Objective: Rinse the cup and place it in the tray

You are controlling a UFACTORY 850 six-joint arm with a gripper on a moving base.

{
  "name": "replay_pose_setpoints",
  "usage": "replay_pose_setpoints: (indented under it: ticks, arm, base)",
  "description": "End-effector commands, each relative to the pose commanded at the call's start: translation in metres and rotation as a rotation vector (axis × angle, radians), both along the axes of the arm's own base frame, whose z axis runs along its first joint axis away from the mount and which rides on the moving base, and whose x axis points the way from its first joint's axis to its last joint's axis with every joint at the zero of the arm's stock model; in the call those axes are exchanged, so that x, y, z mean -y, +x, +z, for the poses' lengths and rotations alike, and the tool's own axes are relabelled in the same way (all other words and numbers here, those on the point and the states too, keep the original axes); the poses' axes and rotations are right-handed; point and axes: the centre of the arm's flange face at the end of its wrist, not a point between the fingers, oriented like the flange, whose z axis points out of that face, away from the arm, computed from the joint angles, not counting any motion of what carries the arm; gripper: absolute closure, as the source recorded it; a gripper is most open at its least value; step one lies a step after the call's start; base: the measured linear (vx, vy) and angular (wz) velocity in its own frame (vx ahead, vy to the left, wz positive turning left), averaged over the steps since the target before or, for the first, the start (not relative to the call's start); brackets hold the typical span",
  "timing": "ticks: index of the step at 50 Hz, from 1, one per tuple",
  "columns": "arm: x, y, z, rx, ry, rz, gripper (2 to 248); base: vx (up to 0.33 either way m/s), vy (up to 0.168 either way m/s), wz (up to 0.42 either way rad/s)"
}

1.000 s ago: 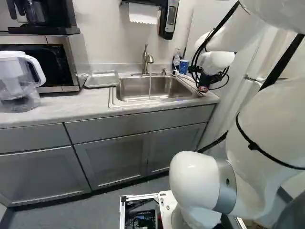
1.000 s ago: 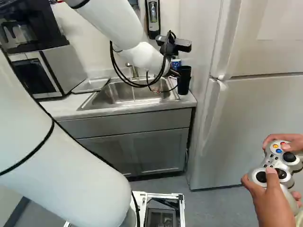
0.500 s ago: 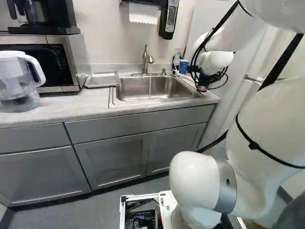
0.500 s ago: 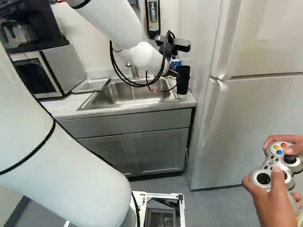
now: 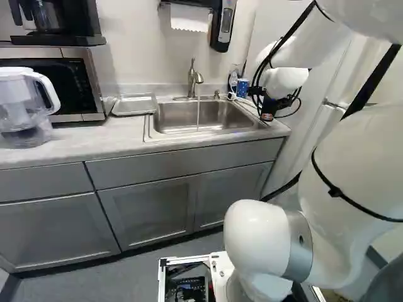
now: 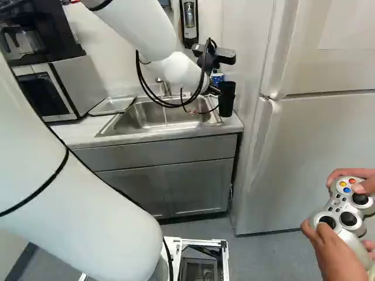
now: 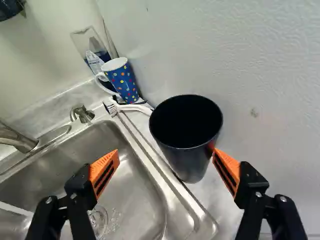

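Note:
My gripper (image 6: 214, 90) is above the counter's right end in the right base view, beside a black cup (image 6: 227, 100). The wrist view shows the gripper (image 7: 166, 169) open. The upright black cup (image 7: 189, 159) stands ahead, off-centre toward one finger, whose orange pad appears against its side; the other finger is over the sink (image 7: 125, 200). A blue dotted mug (image 7: 123, 80) stands farther off in the corner. Water runs from the faucet (image 5: 194, 77) into the sink. The metal tray (image 5: 134, 105) lies left of the sink.
A white-handled brush (image 7: 131, 107) lies between mug and black cup. A wall panel rises close beside the cup. The refrigerator (image 6: 316, 152) stands right of the counter. A microwave (image 5: 75, 82) and water pitcher (image 5: 25, 107) occupy the counter's left part.
My gripper has shifted slightly left in both base views since a second ago. The black cup also appears a little farther left in the right base view. The base has stayed put.

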Motion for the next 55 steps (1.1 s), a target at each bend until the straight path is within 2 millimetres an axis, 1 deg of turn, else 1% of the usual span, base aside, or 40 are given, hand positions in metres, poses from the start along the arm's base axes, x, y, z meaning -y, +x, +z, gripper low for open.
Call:
replay_pose_setpoints:
  ticks: [15, 55]
  arm:
    - [0.0000, 0.0000, 0.0000, -0.053, -0.117, 0.067, 3]
    - [0.0005, -0.0003, -0.0001, -0.043, -0.091, 0.045, 3]
  base:
    - [0.000, 0.000, 0.000]
    - [0.000, 0.000, 0.000]
